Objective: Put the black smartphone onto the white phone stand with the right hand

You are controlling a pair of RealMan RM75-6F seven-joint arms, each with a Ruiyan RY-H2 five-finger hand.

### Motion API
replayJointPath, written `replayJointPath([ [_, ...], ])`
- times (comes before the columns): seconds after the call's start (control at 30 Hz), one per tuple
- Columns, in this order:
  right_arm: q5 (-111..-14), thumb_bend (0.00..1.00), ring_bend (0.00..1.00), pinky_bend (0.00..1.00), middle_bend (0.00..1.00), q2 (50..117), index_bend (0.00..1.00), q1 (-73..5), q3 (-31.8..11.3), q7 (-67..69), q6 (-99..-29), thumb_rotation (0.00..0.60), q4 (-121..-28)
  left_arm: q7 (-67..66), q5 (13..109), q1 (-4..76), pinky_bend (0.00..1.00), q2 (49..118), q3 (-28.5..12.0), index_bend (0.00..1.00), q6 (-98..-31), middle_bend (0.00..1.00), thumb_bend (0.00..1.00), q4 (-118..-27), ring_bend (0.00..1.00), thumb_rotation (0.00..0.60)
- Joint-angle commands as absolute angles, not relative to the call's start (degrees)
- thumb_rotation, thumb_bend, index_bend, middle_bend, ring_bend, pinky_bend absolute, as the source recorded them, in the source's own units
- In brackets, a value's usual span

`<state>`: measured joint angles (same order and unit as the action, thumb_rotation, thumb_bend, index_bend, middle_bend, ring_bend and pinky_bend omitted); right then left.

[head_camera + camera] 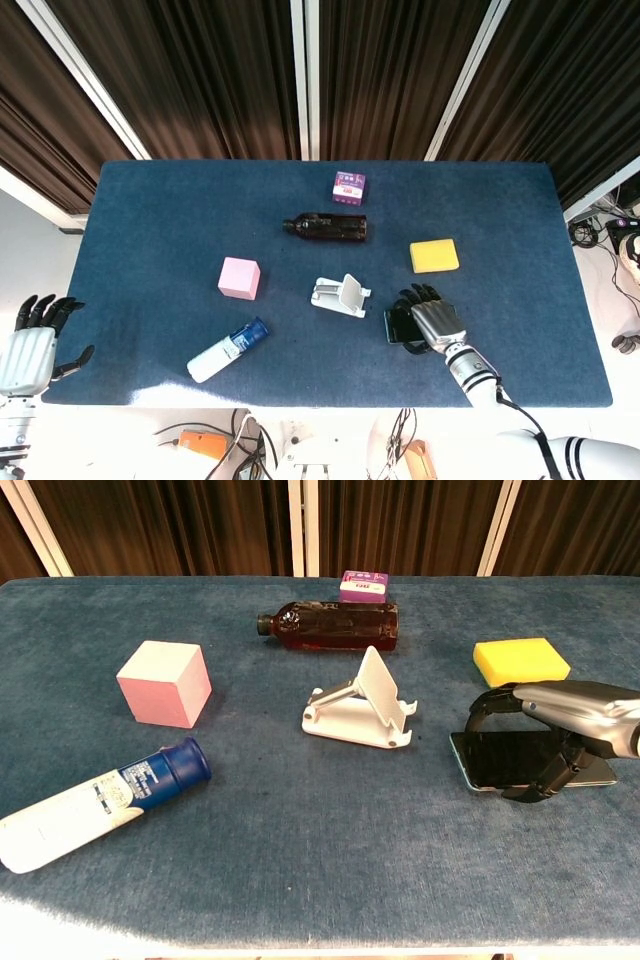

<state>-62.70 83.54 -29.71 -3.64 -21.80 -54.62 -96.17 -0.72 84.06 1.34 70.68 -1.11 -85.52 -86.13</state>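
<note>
The right hand [560,725] covers much of the black smartphone [500,760], and its wrist runs off the chest view's right edge; whether the phone's far side has left the table cannot be told; the left hand [30,345] is cut by the head view's left edge; the purple box's [364,585] print is too small to read.

We are looking down on the blue tabletop [160,230]. Our right hand [432,322] is lying over the black smartphone [397,324] toward the near edge, fingers curling around it, just beside the white phone stand [341,295]. Our left hand [30,350] is hanging off the near left corner, fingers apart, holding nothing. A pink cube [239,278], a white bottle with a blue cap [227,350], a dark bottle [326,226], a purple box [348,186] and a yellow sponge [434,255] are sitting across the tabletop.
</note>
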Motion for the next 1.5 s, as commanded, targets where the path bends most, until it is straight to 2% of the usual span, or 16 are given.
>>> replayJointPath([
  [0.03,-67.4,0.48,0.21,0.07,0.4,84.2,0.59,-28.3,-3.7,-14.4,-55.7,0.6,-92.8,-0.9,84.2,1.4,0.0,70.7,-1.1,0.24,-85.5,0.19,0.18,-86.2,0.09,0.6],
  [0.17,-72.1,0.51,0.32,0.18,0.48,85.3,0.63,-27.8,-3.3,-7.8,-56.2,0.6,-89.2,-1.1,84.3,1.4,0.0,70.6,-1.1,0.24,-85.6,0.19,0.18,-86.6,0.09,0.6],
  [0.3,-76.1,0.52,0.37,0.37,0.49,85.9,0.64,-27.6,-3.1,-1.4,-57.1,0.6,-86.2,-1.3,84.2,1.3,0.0,70.4,-1.1,0.24,-85.8,0.19,0.18,-86.9,0.09,0.6],
  [0.47,-80.9,0.54,0.4,0.45,0.49,84.8,0.65,-27.0,-3.5,8.2,-59.9,0.6,-85.7,-1.4,84.3,1.1,0.0,70.2,-0.9,0.24,-85.9,0.19,0.18,-87.2,0.09,0.6],
  [0.7,-85.4,0.54,0.39,0.46,0.49,81.6,0.65,-25.4,-4.8,21.0,-66.0,0.6,-91.5,-1.8,84.4,1.1,0.0,69.7,-1.0,0.24,-86.2,0.19,0.18,-87.7,0.09,0.6],
  [0.83,-85.0,0.54,0.37,0.46,0.49,83.1,0.64,-25.6,-6.3,26.6,-67.0,0.6,-94.3,-2.0,84.6,1.1,0.0,69.6,-1.1,0.24,-86.4,0.19,0.18,-88.0,0.09,0.6],
  [1.17,-80.0,0.54,0.33,0.41,0.49,94.5,0.59,-26.7,-10.5,27.9,-68.6,0.6,-93.2,-1.7,84.7,1.0,0.0,69.5,-1.1,0.24,-86.5,0.19,0.18,-87.9,0.09,0.6],
  [1.5,-77.8,0.54,0.3,0.36,0.45,103.2,0.53,-28.3,-13.9,30.3,-69.5,0.6,-85.7,-1.2,84.6,1.1,0.0,69.9,-1.1,0.24,-86.1,0.19,0.18,-87.3,0.09,0.6],
])
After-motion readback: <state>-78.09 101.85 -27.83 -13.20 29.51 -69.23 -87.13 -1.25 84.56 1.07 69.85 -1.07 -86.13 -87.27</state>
